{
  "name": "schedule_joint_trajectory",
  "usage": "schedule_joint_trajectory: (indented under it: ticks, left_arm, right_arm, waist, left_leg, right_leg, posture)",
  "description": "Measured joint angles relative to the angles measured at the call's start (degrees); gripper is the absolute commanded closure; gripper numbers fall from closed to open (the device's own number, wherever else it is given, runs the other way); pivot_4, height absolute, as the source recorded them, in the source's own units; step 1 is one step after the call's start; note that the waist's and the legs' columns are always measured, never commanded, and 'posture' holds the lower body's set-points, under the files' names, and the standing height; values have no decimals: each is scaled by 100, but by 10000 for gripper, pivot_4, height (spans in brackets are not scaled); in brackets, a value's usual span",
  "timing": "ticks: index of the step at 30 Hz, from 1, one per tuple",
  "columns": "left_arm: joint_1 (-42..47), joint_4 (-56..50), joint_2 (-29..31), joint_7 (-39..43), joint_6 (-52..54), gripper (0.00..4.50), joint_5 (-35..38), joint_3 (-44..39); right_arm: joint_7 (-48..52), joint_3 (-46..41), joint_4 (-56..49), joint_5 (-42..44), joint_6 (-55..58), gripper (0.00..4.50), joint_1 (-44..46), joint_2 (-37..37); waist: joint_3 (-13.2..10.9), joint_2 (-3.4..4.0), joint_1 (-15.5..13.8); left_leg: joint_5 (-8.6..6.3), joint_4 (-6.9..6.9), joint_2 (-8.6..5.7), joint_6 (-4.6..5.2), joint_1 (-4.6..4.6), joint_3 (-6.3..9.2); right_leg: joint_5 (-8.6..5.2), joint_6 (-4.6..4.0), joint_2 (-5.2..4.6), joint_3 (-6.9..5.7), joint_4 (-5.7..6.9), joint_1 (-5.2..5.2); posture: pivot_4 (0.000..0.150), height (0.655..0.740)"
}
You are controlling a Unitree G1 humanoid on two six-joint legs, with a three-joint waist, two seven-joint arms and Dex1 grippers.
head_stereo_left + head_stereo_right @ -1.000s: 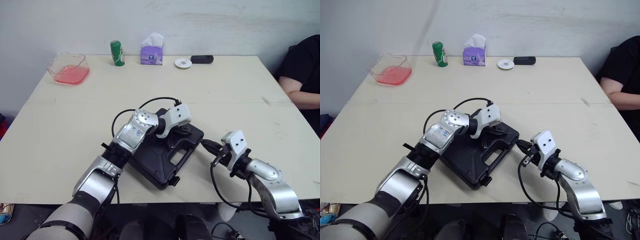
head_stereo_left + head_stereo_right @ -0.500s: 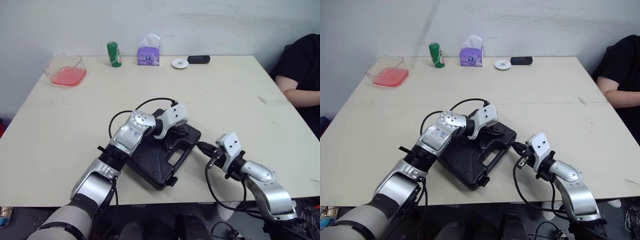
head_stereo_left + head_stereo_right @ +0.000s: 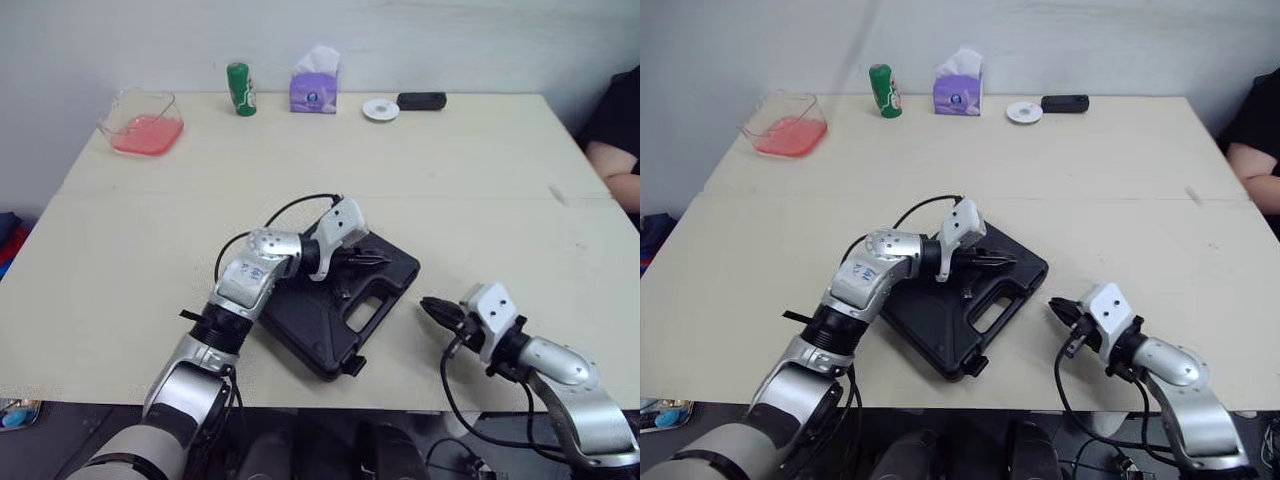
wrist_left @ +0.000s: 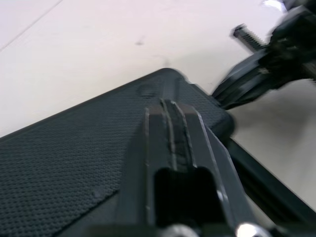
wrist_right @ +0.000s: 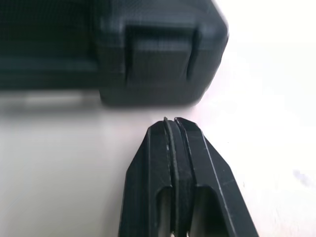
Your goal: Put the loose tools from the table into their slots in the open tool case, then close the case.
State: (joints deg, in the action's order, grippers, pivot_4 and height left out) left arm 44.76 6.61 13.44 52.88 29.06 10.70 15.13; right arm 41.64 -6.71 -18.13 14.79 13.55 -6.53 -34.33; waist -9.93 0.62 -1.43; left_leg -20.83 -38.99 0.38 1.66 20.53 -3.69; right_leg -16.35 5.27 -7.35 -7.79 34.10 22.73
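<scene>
Bright, soft light falls evenly from above on the pale bench (image 3: 480, 170), and shadows are faint and short. A blurred grey shadow lies under the tool case (image 5: 148, 44) edge just ahead of the right hand (image 5: 170, 122). Beside that hand the bench washes out nearly white; the matte case gives no glare

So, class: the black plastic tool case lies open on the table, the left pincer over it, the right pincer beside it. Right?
No: the black plastic tool case is closed, as the left eye view shows. The left pincer is over it, the right pincer beside it.
</scene>
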Motion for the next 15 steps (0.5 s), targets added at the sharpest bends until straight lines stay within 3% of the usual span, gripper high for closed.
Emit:
schedule_joint_trajectory:
  ticks: [6, 10, 15]
  left_arm:
    - [-590, -1015, 861, 744, -511, 44778, 240, -50]
    - [-1139, -1559, 1301, 1223, -856, 44778, 511, -112]
    - [-1648, -2074, 1716, 1557, -1032, 44778, 735, -178]
  right_arm:
    - [484, -90, -304, 274, -263, 45000, -404, -169]
    - [785, -88, -490, 441, -373, 45000, -581, -271]
    - [1158, 65, -779, 600, -553, 45000, -675, -355]
  waist:
    - [-52, 5, 1]
    - [-107, -9, -15]
    - [-112, -5, -16]
  left_leg:
    - [2, -8, -17, 19, 3, -7]
    - [10, -16, -32, 32, -2, 1]
    - [9, -16, -36, 32, -8, 5]
  right_leg:
    - [15, 30, 42, 9, -21, -14]
    - [20, 34, -17, 16, -26, -18]
    - [21, 35, -24, 18, -24, -21]
  posture:
    - [1500, 7400]
    - [1500, 7400]
    - [1500, 7400]
